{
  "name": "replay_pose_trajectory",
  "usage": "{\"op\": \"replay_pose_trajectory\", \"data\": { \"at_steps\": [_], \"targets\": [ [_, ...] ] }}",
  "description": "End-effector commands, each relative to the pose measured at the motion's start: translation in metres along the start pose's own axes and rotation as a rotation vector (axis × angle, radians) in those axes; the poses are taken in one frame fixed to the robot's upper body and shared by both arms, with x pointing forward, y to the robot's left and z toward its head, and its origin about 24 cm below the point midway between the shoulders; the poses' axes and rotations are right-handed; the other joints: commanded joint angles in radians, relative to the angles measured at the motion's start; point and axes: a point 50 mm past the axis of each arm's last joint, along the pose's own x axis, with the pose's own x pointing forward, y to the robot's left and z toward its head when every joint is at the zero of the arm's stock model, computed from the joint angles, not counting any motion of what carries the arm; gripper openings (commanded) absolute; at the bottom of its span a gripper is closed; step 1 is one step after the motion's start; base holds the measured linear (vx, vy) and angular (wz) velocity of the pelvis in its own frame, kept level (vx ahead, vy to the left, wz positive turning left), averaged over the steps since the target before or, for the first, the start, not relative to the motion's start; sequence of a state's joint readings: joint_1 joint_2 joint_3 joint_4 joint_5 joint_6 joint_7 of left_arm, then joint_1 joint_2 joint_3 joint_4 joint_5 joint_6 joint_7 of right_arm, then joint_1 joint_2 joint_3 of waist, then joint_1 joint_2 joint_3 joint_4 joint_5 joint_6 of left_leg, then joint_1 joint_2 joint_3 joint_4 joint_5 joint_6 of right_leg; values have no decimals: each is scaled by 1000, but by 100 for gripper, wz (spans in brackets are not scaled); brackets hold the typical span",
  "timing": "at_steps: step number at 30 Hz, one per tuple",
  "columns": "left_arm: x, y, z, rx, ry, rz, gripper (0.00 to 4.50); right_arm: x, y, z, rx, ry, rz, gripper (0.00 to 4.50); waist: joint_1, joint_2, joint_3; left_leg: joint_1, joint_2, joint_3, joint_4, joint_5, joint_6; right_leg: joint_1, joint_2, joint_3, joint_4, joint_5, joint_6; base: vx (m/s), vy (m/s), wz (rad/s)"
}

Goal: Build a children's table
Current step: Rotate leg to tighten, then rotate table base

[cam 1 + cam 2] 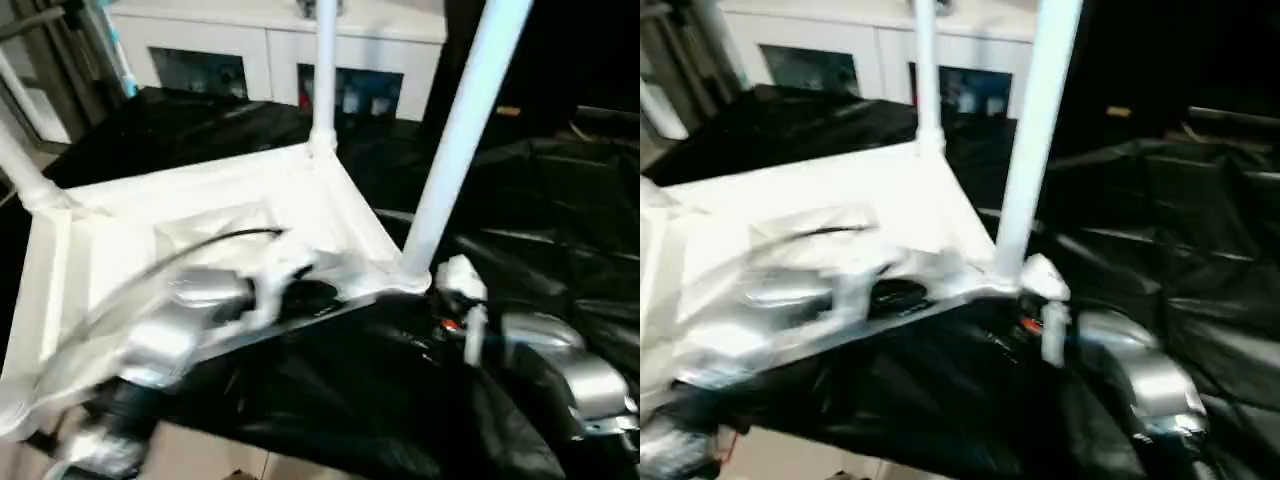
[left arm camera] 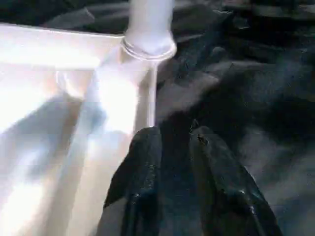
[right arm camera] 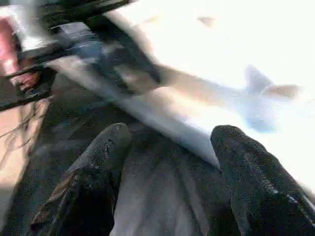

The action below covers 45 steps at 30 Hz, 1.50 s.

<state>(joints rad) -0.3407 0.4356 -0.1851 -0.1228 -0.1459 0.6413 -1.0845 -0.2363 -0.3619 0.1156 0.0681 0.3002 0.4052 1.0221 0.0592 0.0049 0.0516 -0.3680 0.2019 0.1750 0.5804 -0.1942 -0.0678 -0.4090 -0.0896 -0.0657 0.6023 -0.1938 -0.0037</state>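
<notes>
A white plastic tabletop [image 1: 200,230] lies upside down on a surface draped in black sheeting [image 1: 540,220], filling the centre-left of the head-camera frame. Three white legs stand upright in its corner sockets: one leg [image 1: 466,130] at the near right corner, rising toward the upper right of the frame, a second leg [image 1: 325,70] at the far corner, top centre, and a third leg [image 1: 20,165] at the left edge. The left pincer [image 2: 172,147] hovers over the black sheeting just beside the tabletop's rim, below a socketed leg in its wrist view; its two black fingers [image 2: 142,172] stand a narrow gap apart and grasp nothing. The right pincer [image 3: 170,142] is spread wide and empty, its fingers [image 3: 98,167] just short of the tabletop's edge, with black sheeting between them. In the head view the right arm [image 1: 570,370] sits at lower right, near the leg at the near right corner. A white cabinet [image 1: 280,50] with glass doors stands across the top of the frame.
</notes>
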Motion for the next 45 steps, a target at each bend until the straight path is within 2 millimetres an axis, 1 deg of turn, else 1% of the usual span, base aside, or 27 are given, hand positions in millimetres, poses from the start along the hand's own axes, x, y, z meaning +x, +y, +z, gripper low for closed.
{"op": "replay_pose_trajectory", "data": {
  "at_steps": [1, 2, 3, 4, 5, 7, 10, 12, 13, 14, 15, 16, 17, 18, 19, 20, 21, 22, 23, 25, 26, 28, 33, 34, 37, 42, 45],
  "targets": [
    [-10, -7, 8, 1, -21, -34, 141, 4, -2, 1, -15, -1, -30, 301, 1, -4, -58, 11, 32, 1, -64, -94, 75, 51, -45, 39, -53, -125, -270, 0, 0, 0],
    [-24, -15, 6, -15, -10, -46, 150, 11, -2, 1, -7, -19, -49, 301, 3, -2, -55, 18, 31, 3, -65, -133, 48, 46, -42, 41, -56, -147, -258, 0, 0, 0],
    [-35, -22, 5, -25, 4, -53, 157, 19, -2, 1, 2, -41, -63, 301, 3, 0, -56, 15, 32, 0, -68, -133, 37, 48, -44, 41, -50, -140, -260, 0, 0, 0],
    [-36, -22, 4, -26, 4, -53, 157, 19, -2, 1, 2, -43, -65, 301, -2, 0, -51, 11, 28, 1, -73, -149, 27, 48, -37, 40, -55, -161, -246, 0, 0, 0],
    [-44, -29, 3, -39, 10, -53, 177, 27, -2, -1, 22, -64, -94, 301, -3, -4, -51, 14, 29, 2, -71, -155, 22, 47, -37, 41, -56, -163, -242, 0, 0, 0],
    [-51, -37, 1, -61, 16, -48, 183, 36, -2, -2, 40, -94, -131, 301, -2, -2, -47, 14, 28, 2, -74, -188, 5, 44, -39, 43, -59, -194, -236, 0, 0, 0],
    [-55, -45, -10, -89, 79, -5, 207, 54, -6, 1, 62, -162, -245, 301, -5, -2, -47, 13, 26, 0, -79, -215, -19, 42, -41, 45, -62, -231, -210, 0, 0, 0],
    [-56, -46, -13, -93, 98, 11, 231, 57, -8, 2, 62, -173, -283, 301, -4, 0, -48, 17, 24, 0, -77, -226, -25, 41, -38, 47, -64, -244, -191, 0, 0, 0],
    [-58, -46, -21, -106, 141, 58, 231, 60, -14, 4, 64, -196, -371, 301, -3, 3, -49, 19, 25, 0, -77, -223, -28, 40, -39, 47, -62, -233, -191, 0, 0, 0],
    [-59, -45, -27, -115, 177, 96, 236, 62, -20, 5, 73, -215, -441, 301, -10, 0, -47, 10, 21, -2, -80, -224, -39, 44, -39, 46, -62, -244, -182, 0, 0, 0],
    [-61, -45, -34, -115, 212, 138, 255, 62, -27, 6, 107, -240, -531, 301, -7, -1, -49, 15, 21, -1, -78, -227, -40, 44, -37, 46, -62, -248, -175, 0, 0, 0],
    [-63, -45, -37, -115, 234, 162, 255, 62, -32, 7, 132, -256, -586, 301, -11, 3, -49, 16, 22, -1, -78, -222, -44, 39, -36, 48, -61, -233, -175, 0, 0, 0],
    [-65, -45, -40, -120, 247, 197, 265, 61, -37, 7, 156, -271, -637, 301, -11, 3, -51, 15, 21, -2, -77, -219, -46, 42, -34, 47, -58, -221, -176, 0, 0, 0],
    [-68, -44, -43, -124, 256, 242, 271, 58, -43, 6, 193, -292, -704, 301, -10, 6, -55, 20, 21, 0, -74, -200, -46, 39, -32, 47, -54, -170, -180, 0, 0, 0],
    [-68, -44, -43, -124, 256, 242, 277, 58, -43, 6, 193, -292, -704, 301, -12, 5, -54, 18, 21, 0, -74, -194, -48, 40, -31, 47, -51, -147, -186, 0, 0, 0],
    [-70, -44, -45, -128, 260, 269, 286, 57, -47, 6, 212, -305, -741, 301, -5, 5, -57, 21, 19, 3, -70, -172, -42, 41, -28, 46, -47, -96, -191, 0, 0, 0],
    [-73, -42, -48, -110, 276, 319, 286, 52, -55, 5, 247, -323, -812, 301, -5, 1, -57, 18, 18, 3, -70, -167, -40, 42, -27, 46, -45, -84, -192, 0, 0, 0],
    [-74, -41, -49, -103, 281, 334, 299, 50, -58, 5, 255, -329, -836, 301, -5, 2, -58, 15, 18, 1, -70, -159, -36, 48, -28, 44, -44, -76, -190, 0, 0, 0],
    [-75, -40, -50, -96, 287, 350, 312, 48, -62, 5, 265, -338, -864, 301, -5, -1, -58, 17, 17, 3, -68, -159, -35, 45, -27, 44, -44, -75, -188, 0, 0, 0],
    [-76, -38, -51, -85, 293, 364, 314, 45, -66, 6, 275, -345, -887, 301, -3, 0, -58, 15, 16, 3, -68, -168, -32, 47, -29, 44, -44, -91, -186, 0, 0, 0],
    [-76, -36, -51, -79, 294, 382, 328, 42, -69, 6, 278, -351, -908, 301, -3, -3, -57, 14, 16, 3, -67, -172, -31, 47, -29, 45, -44, -98, -179, 0, 0, 0],
    [-78, -31, -52, -62, 298, 420, 350, 35, -76, 8, 286, -362, -954, 301, -3, -2, -57, 15, 15, 2, -66, -190, -33, 45, -30, 44, -46, -124, -178, 0, 0, 0],
    [-78, -27, -53, -41, 299, 457, 353, 13, -98, 16, 277, -393, -1093, 301, 7, 0, -57, 25, 16, 8, -62, -231, -39, 35, -28, 45, -48, -155, -180, 0, 0, 0],
    [-78, -25, -53, -35, 299, 464, 353, 10, -101, 18, 273, -399, -1108, 301, 14, 4, -58, 23, 15, 8, -61, -225, -40, 37, -27, 45, -47, -152, -174, 0, 0, 0],
    [-78, -22, -53, -24, 288, 488, 353, -5, -111, 24, 253, -412, -1163, 301, 17, 1, -60, 17, 14, 5, -60, -212, -41, 42, -26, 43, -43, -130, -168, 0, 0, 0],
    [-78, -17, -49, -7, 217, 512, 353, -40, -125, 26, 237, -428, -1280, 301, 21, 1, -65, 13, 11, 6, -54, -181, -29, 46, -26, 41, -38, -86, -183, 0, 0, 0],
    [-79, -18, -47, -11, 174, 501, 353, -55, -129, 23, 225, -428, -1316, 301, 23, -1, -66, 11, 10, 7, -50, -176, -22, 50, -25, 40, -36, -70, -192, 0, 0, 0]
  ]
}}
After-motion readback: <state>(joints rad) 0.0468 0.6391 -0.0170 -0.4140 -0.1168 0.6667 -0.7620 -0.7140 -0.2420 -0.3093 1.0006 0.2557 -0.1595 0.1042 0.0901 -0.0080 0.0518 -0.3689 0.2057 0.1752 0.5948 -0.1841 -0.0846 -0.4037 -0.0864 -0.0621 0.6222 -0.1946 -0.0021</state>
